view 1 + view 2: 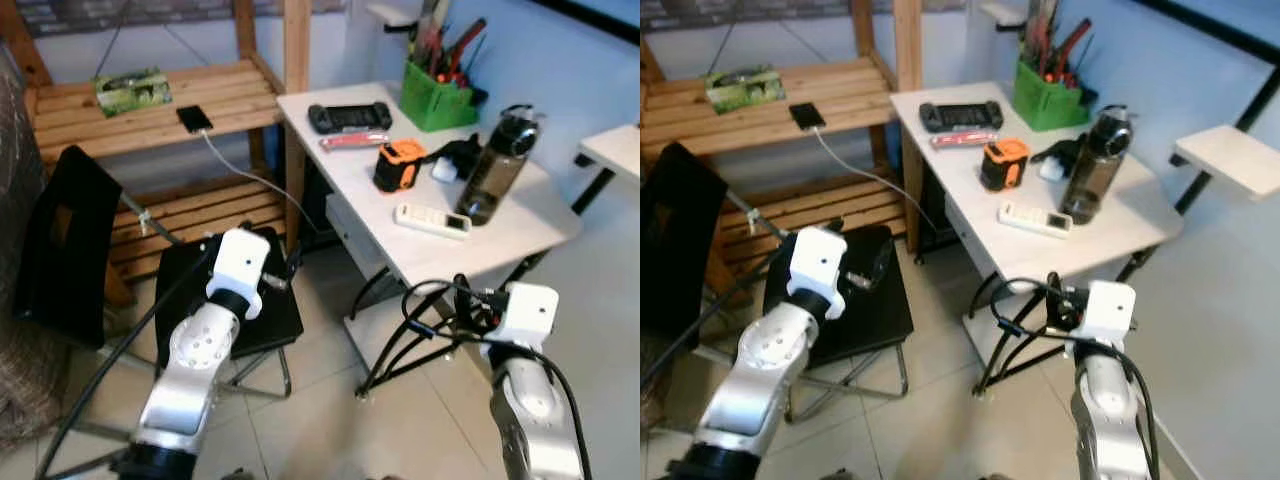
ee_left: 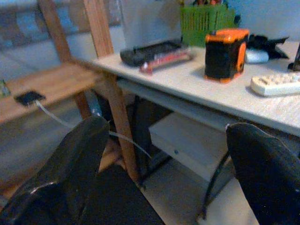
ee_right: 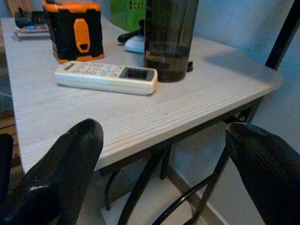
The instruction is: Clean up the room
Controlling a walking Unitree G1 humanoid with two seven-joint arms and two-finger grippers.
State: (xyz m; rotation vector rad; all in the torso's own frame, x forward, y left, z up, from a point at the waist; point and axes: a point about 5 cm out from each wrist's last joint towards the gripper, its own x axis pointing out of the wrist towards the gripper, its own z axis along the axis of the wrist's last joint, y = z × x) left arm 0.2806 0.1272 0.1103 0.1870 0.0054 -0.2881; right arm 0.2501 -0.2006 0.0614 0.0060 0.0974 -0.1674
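The white remote control (image 1: 431, 220) lies near the front edge of the white table (image 1: 520, 235), just beside the dark water bottle (image 1: 497, 165) and the orange tape measure (image 1: 399, 165). The right gripper (image 3: 164, 168), fingers apart and empty, hangs below that front edge, apart from the remote. The left gripper (image 2: 164, 164), also spread, hovers over the black folding chair (image 1: 262, 310). The green tool bin (image 1: 437, 95) is wholly in view.

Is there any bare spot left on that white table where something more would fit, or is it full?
The white table has bare room along its near edge, in front of the remote and the dark bottle. A second patch lies at its left side, between the red pen case and the remote. The far part is crowded: game controller, green tool bin, orange tape measure.
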